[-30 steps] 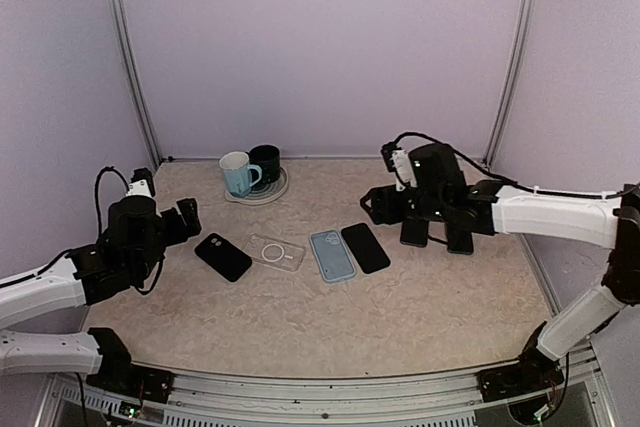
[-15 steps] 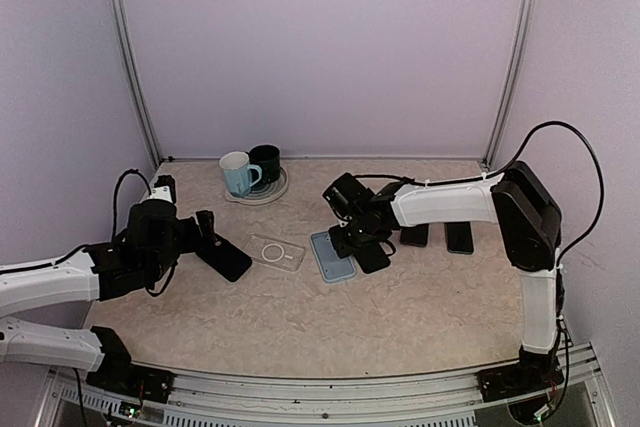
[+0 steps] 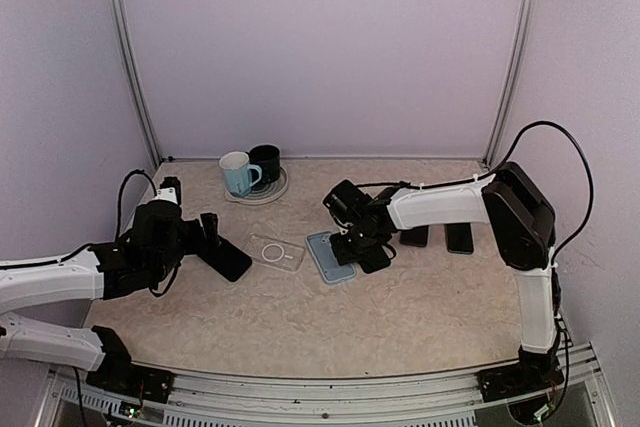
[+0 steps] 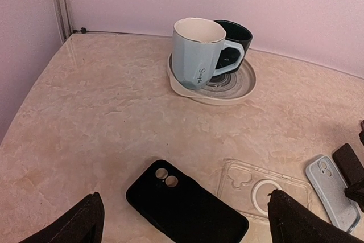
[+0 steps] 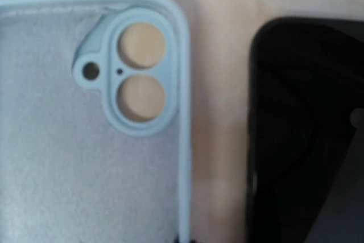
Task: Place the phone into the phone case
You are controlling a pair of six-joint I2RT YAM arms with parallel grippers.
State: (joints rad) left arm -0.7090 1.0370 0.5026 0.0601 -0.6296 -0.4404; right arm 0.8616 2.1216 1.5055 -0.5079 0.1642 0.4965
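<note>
- Landmark for all positions: light-blue case (image 5: 85,140), lying open side up on the table (image 3: 300,337), camera cut-outs toward the far wall.
- Black phone (image 5: 307,129): flat on the table, just to the right of the light-blue case, long edges parallel. A narrow strip of bare tabletop separates them; not inside the case.
- Right gripper (image 3: 356,245): down low over the right edge of the light-blue case, above the seam between it and the black phone. Jaws clenched together. The wrist view shows neither the fingers nor anything between them, so contact with the phone or the case cannot be told.
- Clear case (image 4: 261,189): just left of the light-blue case, flat, with a ring mark in its middle.
- Black case (image 4: 185,200): further left of the light-blue case, beyond the clear case, lens holes toward the far wall.
- Left gripper (image 4: 185,203): well left of the light-blue case, hovering at the near end of the black case. Jaws released and spread wide, one finger on each side, gripping nothing.
- Plate (image 4: 211,90) behind and left of the light-blue case carries a pale blue mug (image 4: 196,52) and a black mug (image 4: 234,39), touching.
- Two more dark phones (image 3: 435,237) lie to the right of the light-blue case, beyond the right arm.
</note>
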